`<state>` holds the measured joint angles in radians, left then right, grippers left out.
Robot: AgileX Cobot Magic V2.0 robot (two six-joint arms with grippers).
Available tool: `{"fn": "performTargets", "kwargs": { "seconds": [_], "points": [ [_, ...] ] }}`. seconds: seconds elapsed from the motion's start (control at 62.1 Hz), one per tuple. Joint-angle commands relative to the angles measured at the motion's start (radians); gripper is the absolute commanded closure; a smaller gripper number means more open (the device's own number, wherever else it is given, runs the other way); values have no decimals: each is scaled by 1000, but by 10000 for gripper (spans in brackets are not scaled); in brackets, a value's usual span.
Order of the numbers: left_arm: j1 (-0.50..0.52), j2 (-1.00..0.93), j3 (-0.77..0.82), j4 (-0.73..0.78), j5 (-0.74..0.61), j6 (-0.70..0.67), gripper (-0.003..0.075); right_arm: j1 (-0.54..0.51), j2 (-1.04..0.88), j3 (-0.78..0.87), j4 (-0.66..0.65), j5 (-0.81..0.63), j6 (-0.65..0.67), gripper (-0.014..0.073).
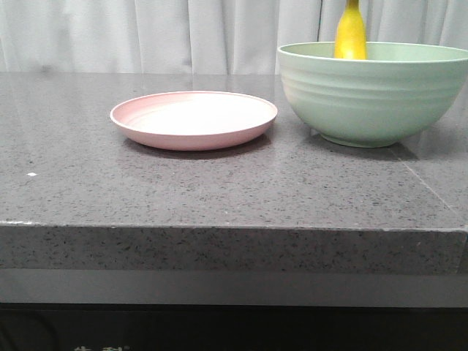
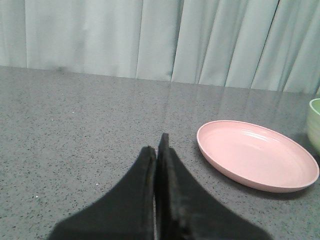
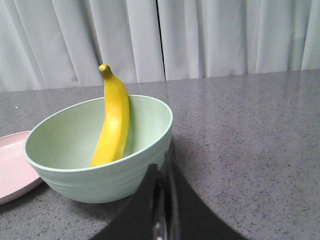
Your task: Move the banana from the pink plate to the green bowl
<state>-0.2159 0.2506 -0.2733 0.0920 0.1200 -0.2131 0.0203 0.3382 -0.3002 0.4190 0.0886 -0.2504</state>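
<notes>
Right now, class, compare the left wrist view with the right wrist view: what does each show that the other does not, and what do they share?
Only the left wrist view shows the whole pink plate, with nothing on it, and the left claw, shut. Only the right wrist view shows the banana standing inside the green bowl, leaning on its wall, its upper tip above the rim, and the right claw, shut, beside the bowl. Both show the grey speckled table, the pale curtain, some of the plate and some of the bowl.
</notes>
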Motion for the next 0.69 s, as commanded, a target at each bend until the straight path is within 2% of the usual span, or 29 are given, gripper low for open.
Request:
{"fn": "performTargets", "kwargs": {
  "seconds": [0.0, 0.177, 0.354, 0.516, 0.612, 0.677],
  "points": [
    [2, 7, -26, 2, -92, -6, 738, 1, 6, -28, 5, -72, -9, 653],
    [7, -20, -5, 10, -83, 13, 738, 1, 6, -28, 5, -72, -9, 653],
    [107, -172, 104, -114, -80, 201, 738, 1, 6, -28, 5, -72, -9, 653],
    [183, -281, 222, -159, -80, 201, 738, 1, 6, -28, 5, -72, -9, 653],
    [204, -279, 285, -192, -89, 201, 738, 1, 7, -28, 5, -71, -9, 653],
    [211, -281, 281, -208, -24, 201, 738, 1, 7, -28, 5, -71, -9, 653]
  ]
}}
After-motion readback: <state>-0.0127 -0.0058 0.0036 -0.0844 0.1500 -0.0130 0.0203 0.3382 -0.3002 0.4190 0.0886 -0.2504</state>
